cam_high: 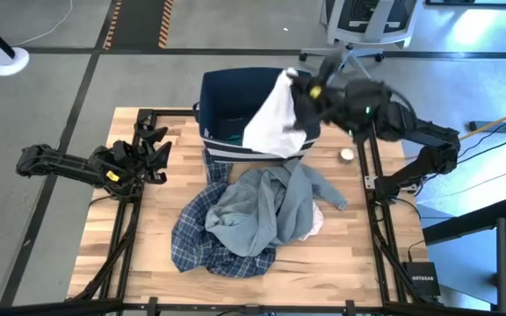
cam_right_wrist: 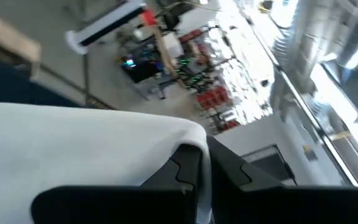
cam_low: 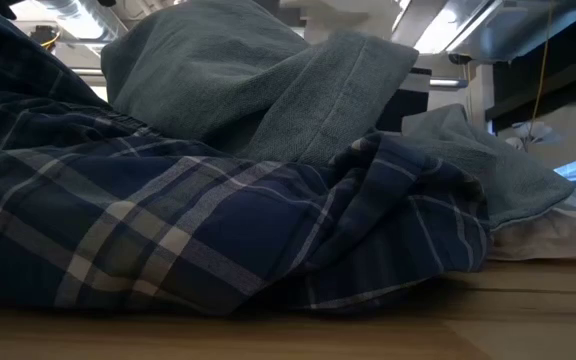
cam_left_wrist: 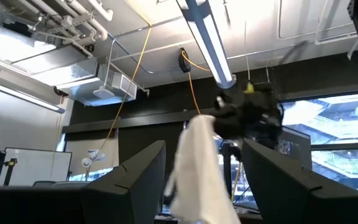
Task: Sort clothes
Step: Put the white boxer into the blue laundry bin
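One white garment [cam_high: 271,118] hangs from our right claw [cam_high: 301,88], whose fingers are pinched tight on its top edge; the right wrist view shows the cloth clamped between the two dark fingers. We hold it raised over the navy bin [cam_high: 227,96], at the bin's right side, with the cloth's long axis running down from the claw toward the bin's front rim. We judge the deciding relation to be this: the bin's opening lies below and slightly left of the claw, so letting go calls for a small shift left. Remaining stock on the worktop [cam_high: 148,254]: a grey-blue garment [cam_high: 262,211] piled on a plaid shirt [cam_high: 200,241], with a pale piece [cam_high: 313,226] beside them, all in front of the bin. Our left claw [cam_high: 148,156] waits at the worktop's left edge, fingers spread and empty, well apart from the pile; the right arm is nearer the bin.
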`<state>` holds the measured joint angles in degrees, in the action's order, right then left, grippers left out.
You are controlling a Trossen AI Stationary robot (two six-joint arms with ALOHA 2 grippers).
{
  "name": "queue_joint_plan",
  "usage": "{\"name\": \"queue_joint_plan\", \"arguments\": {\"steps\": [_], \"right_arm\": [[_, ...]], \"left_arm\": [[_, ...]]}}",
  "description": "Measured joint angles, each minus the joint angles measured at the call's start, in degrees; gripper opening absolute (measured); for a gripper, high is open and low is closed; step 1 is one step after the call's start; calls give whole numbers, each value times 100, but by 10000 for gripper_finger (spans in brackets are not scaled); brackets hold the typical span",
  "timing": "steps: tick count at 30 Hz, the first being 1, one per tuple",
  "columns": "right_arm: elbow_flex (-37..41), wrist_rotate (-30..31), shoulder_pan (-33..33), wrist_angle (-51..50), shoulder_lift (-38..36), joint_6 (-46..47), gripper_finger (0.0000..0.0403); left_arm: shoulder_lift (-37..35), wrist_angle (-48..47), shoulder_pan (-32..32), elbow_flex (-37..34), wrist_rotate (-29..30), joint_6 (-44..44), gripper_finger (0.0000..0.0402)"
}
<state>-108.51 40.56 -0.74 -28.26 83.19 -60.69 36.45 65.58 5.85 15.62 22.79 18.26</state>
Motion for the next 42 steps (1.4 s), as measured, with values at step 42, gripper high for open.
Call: {"name": "queue_joint_plan", "arguments": {"steps": [42], "right_arm": [[-666, -1920, -1241, -3134, 656, 1658, 165]], "left_arm": [[-63, -74, -2, 0, -2, 167, 208]]}}
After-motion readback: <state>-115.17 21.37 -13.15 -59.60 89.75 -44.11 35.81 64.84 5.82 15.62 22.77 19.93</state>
